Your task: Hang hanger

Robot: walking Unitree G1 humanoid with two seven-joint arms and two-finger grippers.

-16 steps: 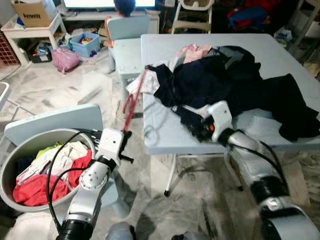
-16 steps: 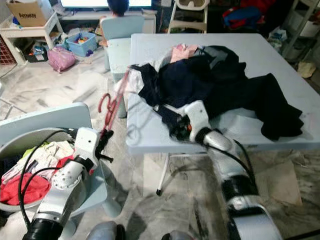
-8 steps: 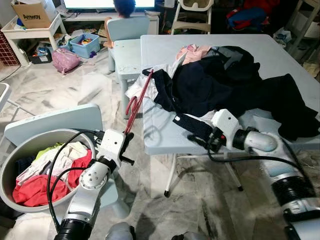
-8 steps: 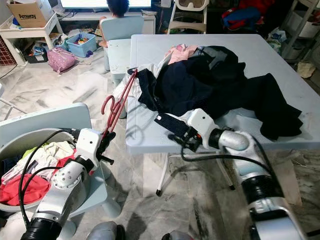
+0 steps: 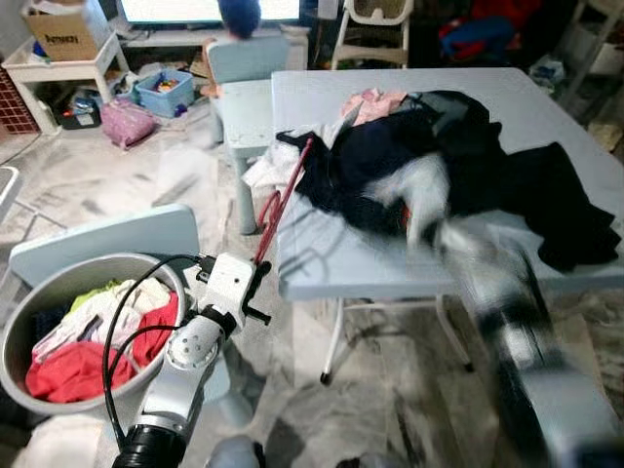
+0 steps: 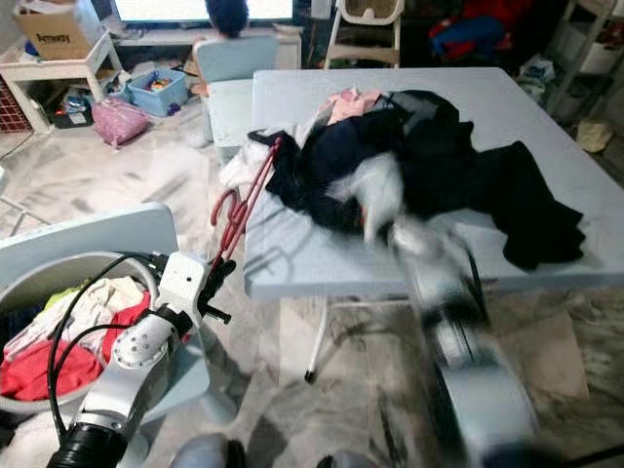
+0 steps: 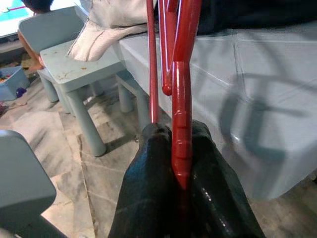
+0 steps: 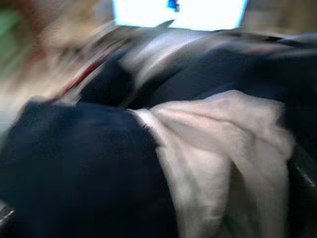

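The left gripper (image 7: 181, 163) pinches the red hanger (image 5: 283, 200) beside the bench (image 5: 322, 263). The right gripper (image 5: 414, 219), finger state unreadable in blur, has swung from the bench edge up over the dark clothes (image 5: 458, 161), presumably to dress the hanger.

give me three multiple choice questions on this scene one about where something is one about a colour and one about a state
1. Where is the basin of laundry?
A. on the table
B. on the chair at the robot's left
C. on the floor under the table

2. What colour is the hanger?
A. red
B. white
C. blue

3. What is the left tool doing?
A. open above the basin
B. shut on the hanger
C. resting flat on the table

Answers: 1 B, the basin sits on the pale chair beside the left arm. 2 A, the left wrist view shows it red. 3 B, its black fingers pinch the hanger's lower end beside the table.
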